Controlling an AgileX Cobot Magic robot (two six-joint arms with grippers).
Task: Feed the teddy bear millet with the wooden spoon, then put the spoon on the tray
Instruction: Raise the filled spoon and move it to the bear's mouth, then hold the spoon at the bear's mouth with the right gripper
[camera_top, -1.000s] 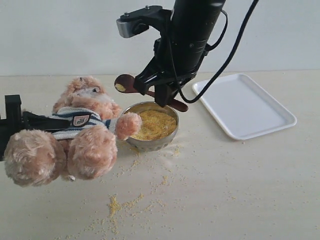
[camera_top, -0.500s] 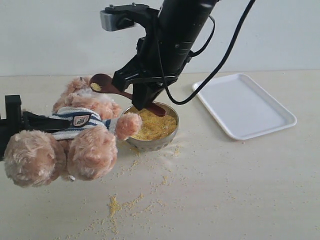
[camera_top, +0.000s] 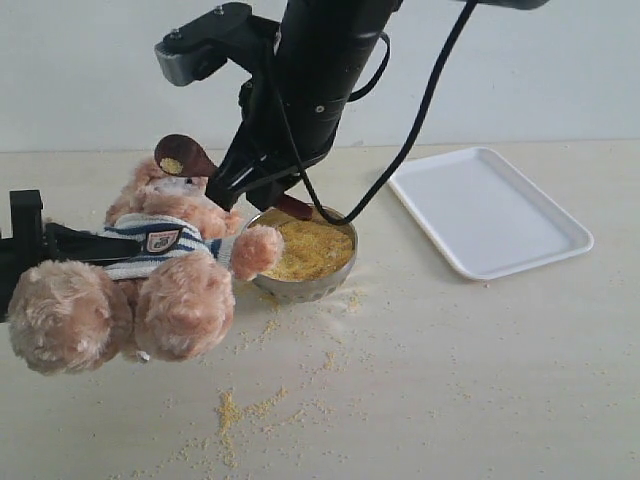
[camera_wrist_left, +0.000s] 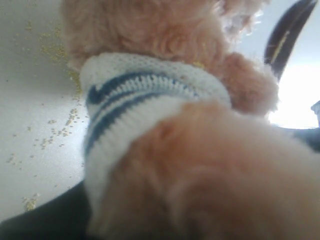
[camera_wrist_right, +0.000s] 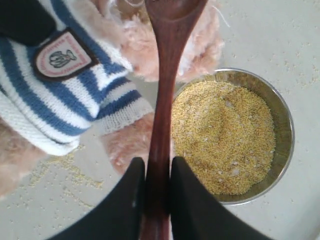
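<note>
The teddy bear (camera_top: 165, 250) leans back at the left of the table, and its pink fur fills most of the left wrist view. My left gripper (camera_top: 105, 247) reaches in from the left and is shut on the bear's body; its fingertips are buried in the plush. My right gripper (camera_top: 245, 175) is shut on the handle of the wooden spoon (camera_wrist_right: 162, 100). The spoon bowl (camera_top: 183, 158) holds a little millet and sits right at the bear's face. More millet (camera_wrist_right: 225, 135) is heaped in the metal bowl (camera_top: 300, 285) beside the bear's paw. The white tray (camera_top: 490, 210) lies at the right, with nothing on it.
Loose grains (camera_top: 235, 410) are scattered on the table in front of the bowl and the bear. The right arm and its black cable (camera_top: 420, 120) hang over the bowl and the tray's left corner.
My right gripper has carried the spoon left and slightly up, from above the metal bowl to the bear's face. The bear and the left gripper have not moved.
</note>
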